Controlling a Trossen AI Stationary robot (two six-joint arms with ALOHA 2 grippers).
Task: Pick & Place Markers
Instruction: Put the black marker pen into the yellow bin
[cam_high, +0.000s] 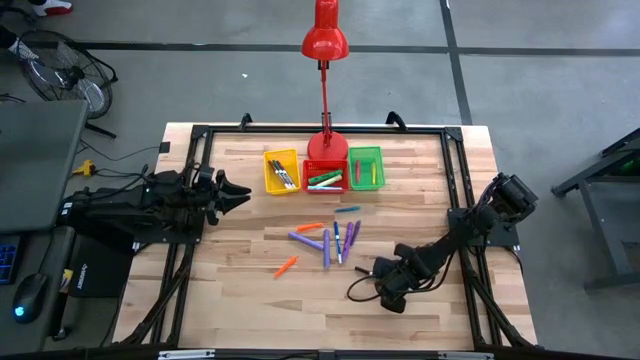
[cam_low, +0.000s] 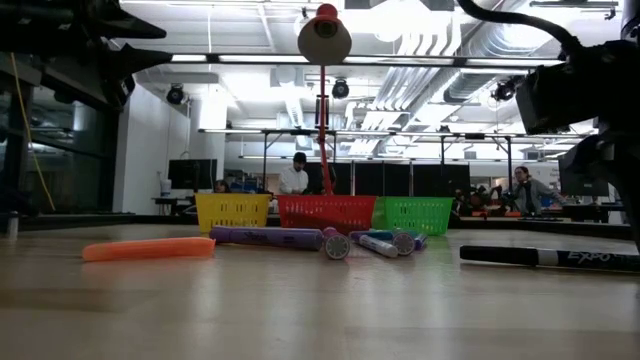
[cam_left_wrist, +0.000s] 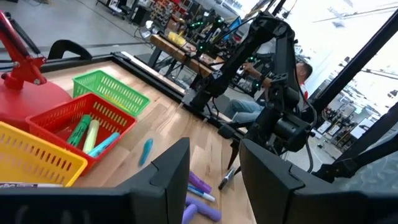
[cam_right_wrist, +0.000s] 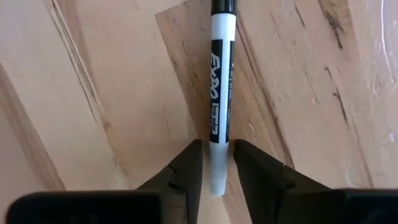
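Observation:
Several markers lie loose on the wooden table: purple and blue ones (cam_high: 332, 243), an orange one (cam_high: 286, 266), another orange one (cam_high: 310, 227) and a teal one (cam_high: 347, 209). A black-capped marker with a white barrel (cam_right_wrist: 217, 81) lies flat near the table's right side (cam_low: 545, 258). My right gripper (cam_right_wrist: 217, 163) points down over its tail end, closing on it. My left gripper (cam_left_wrist: 214, 180) hangs level above the table's left side (cam_high: 235, 195), open, with nothing between its fingers. My right gripper is closing on the marker's white barrel (cam_right_wrist: 217, 152) near its uncapped tail end, one finger (cam_right_wrist: 186, 165) on each long side. The fingers come from above, pointing down, and lie across the marker. The marker lies flat on the table.
A yellow bin (cam_high: 282, 170), a red bin (cam_high: 326, 176) and a green bin (cam_high: 365, 167) stand in a row at the far middle, each with markers inside. A red desk lamp (cam_high: 325, 40) stands behind them. A black frame (cam_high: 455, 180) runs around the table's edges.

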